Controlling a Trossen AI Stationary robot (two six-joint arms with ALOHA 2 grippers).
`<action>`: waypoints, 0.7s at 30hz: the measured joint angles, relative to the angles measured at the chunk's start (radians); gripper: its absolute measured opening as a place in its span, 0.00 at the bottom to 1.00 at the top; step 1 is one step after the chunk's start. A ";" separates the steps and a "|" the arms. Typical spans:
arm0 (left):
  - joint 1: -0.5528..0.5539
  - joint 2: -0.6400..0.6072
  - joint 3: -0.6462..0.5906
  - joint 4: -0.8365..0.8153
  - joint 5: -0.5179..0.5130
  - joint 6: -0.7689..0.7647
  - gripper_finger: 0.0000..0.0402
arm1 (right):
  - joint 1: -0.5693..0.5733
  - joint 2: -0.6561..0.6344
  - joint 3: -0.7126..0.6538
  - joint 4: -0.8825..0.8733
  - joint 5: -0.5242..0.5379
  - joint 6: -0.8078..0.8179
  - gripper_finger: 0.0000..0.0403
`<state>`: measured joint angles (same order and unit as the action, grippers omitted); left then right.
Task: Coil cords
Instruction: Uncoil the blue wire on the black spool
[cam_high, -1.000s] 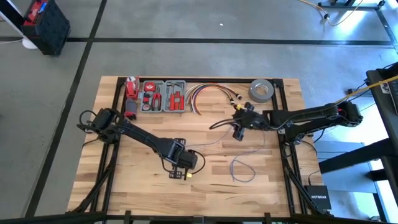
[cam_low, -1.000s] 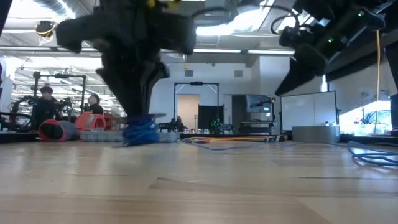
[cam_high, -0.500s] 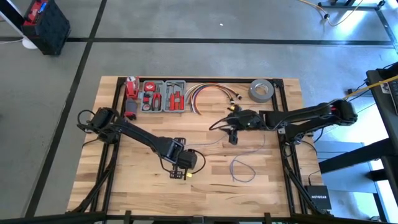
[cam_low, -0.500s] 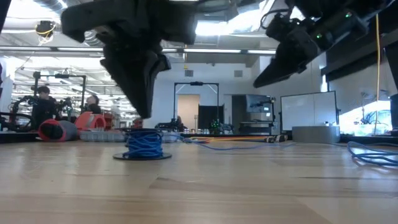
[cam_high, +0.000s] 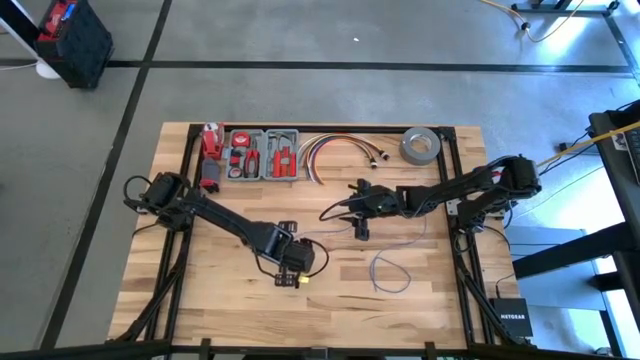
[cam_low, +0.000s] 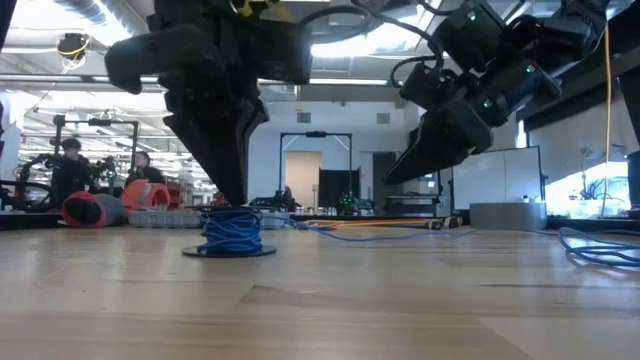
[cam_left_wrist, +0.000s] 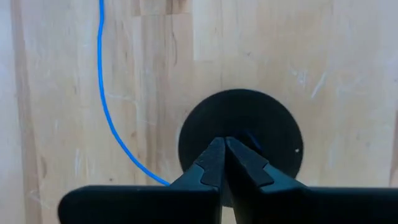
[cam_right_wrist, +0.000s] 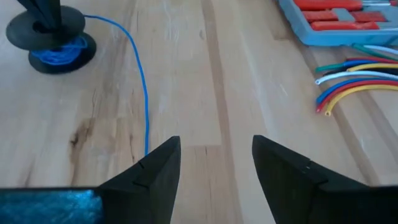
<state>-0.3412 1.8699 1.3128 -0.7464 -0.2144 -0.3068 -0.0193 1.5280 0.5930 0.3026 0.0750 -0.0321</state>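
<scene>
Reaching further across the table than a second ago, the right gripper (cam_high: 362, 226) now hangs above the bare wood near the middle, its fingers spread wide with nothing between them, while the left gripper (cam_high: 297, 262) hangs just over the spool (cam_low: 229, 232), pinched shut. In the left wrist view its fingertips (cam_left_wrist: 225, 163) meet tip to tip right above the spool's round black top (cam_left_wrist: 241, 140), and they appear to grip nothing. The blue wire (cam_right_wrist: 143, 93) is partly wound on the spool; from there it runs loose over the table (cam_high: 200, 300) toward the right gripper and on to a slack loop (cam_high: 390, 272) right of the table's middle. The step in hand looks like feeding more wire onto the spool. To do it well, the right gripper should probably come down square over the strand, one finger on each side, and close only when the wire sits between the pads, since so thin a wire slips out easily. The left should hold the spool still without catching the turns already wound. The wire should be pulled gently, so the spool neither tips nor slides.
</scene>
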 joint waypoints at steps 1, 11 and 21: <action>-0.003 0.000 0.000 0.000 0.001 0.000 0.02 | 0.000 0.000 0.000 0.004 0.000 0.000 0.51; -0.006 -0.002 0.000 0.006 0.024 -0.038 0.08 | 0.000 -0.001 0.000 0.030 0.000 0.001 0.51; -0.012 -0.004 0.000 0.007 0.024 -0.027 0.22 | 0.000 0.003 0.000 0.051 -0.033 0.004 0.51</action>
<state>-0.3531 1.8660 1.3128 -0.7394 -0.1906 -0.3341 -0.0193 1.5312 0.5930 0.3532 0.0415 -0.0280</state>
